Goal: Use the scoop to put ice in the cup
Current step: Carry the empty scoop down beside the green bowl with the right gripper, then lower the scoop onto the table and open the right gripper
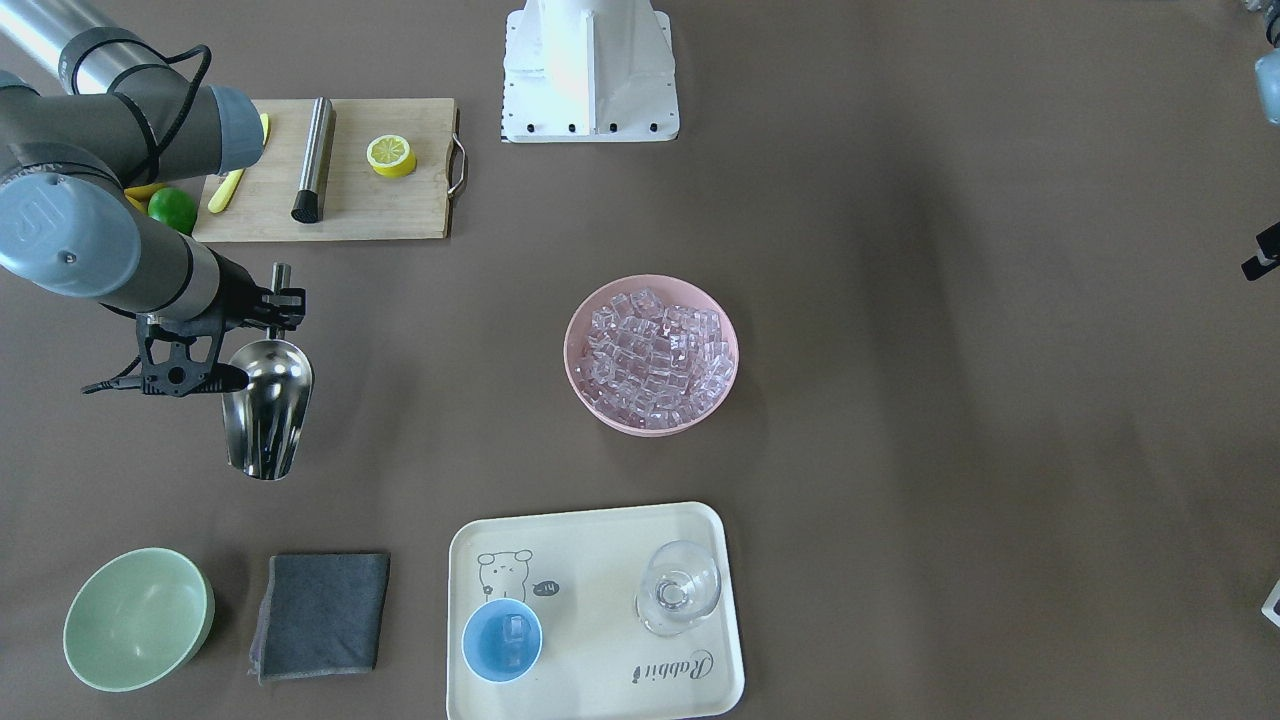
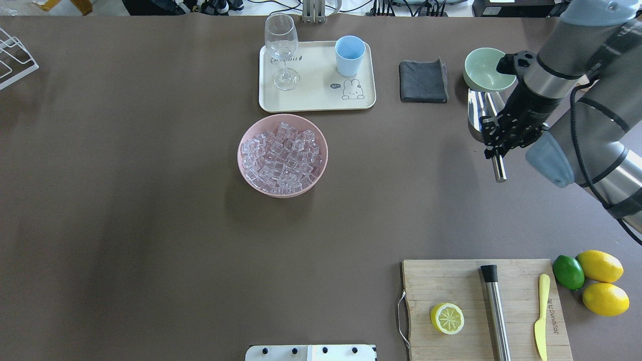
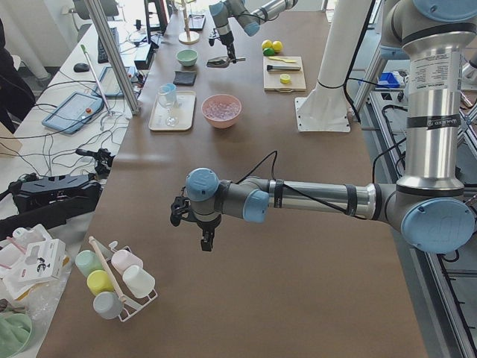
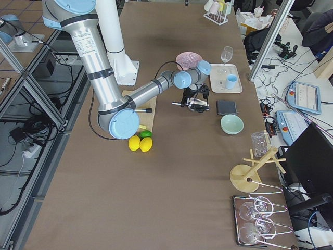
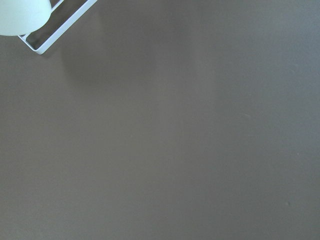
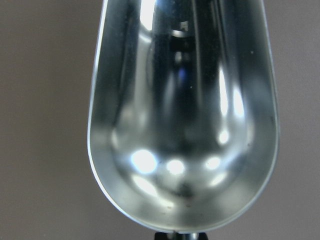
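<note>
My right gripper [image 1: 268, 303] is shut on the short handle of the steel scoop [image 1: 268, 405]. It holds the scoop over the table between the cutting board and the grey cloth. The trough is empty in the right wrist view [image 6: 182, 115]. The ice [image 1: 655, 355] fills a pink bowl [image 1: 570, 355] at mid-table. The light-blue cup [image 1: 502, 640] stands on the cream tray [image 1: 600, 530] with one ice cube [image 1: 515, 628] in it. My left gripper [image 3: 206, 240] shows only in the exterior left view, far from these things, and it is open.
A wine glass [image 1: 678, 588] stands on the tray beside the cup. A grey cloth [image 1: 320, 615] and a pale green bowl [image 1: 137, 618] lie near the scoop. The cutting board [image 1: 400, 215] holds a lemon half [image 1: 390, 155], a steel cylinder [image 1: 314, 160] and a yellow knife [image 1: 226, 190].
</note>
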Action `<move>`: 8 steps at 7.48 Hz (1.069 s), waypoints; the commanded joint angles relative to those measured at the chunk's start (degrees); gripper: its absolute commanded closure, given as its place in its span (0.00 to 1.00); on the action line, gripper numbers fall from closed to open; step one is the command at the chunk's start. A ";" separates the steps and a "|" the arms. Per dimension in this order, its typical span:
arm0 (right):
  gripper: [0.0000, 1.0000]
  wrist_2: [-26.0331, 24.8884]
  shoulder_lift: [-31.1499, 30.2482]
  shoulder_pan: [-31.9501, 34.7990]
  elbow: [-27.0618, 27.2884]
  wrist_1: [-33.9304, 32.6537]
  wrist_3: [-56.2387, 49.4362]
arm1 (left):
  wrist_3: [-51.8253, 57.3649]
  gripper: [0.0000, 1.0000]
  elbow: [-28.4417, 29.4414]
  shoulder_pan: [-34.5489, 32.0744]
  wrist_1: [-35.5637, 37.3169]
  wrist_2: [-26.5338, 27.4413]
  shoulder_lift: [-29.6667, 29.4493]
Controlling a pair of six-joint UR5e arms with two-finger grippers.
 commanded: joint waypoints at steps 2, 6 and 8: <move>1.00 -2.60 -0.84 -2.36 -1.85 4.22 3.61 | -0.07 0.03 2.24 0.66 -0.01 0.14 -1.27; 0.90 -3.31 -0.67 -3.34 -1.59 4.22 4.32 | -0.16 0.03 2.33 0.75 -0.19 0.32 -1.63; 0.28 -0.86 -0.14 -3.34 -0.89 3.96 3.79 | -0.07 0.03 2.42 0.75 -0.19 0.41 -1.54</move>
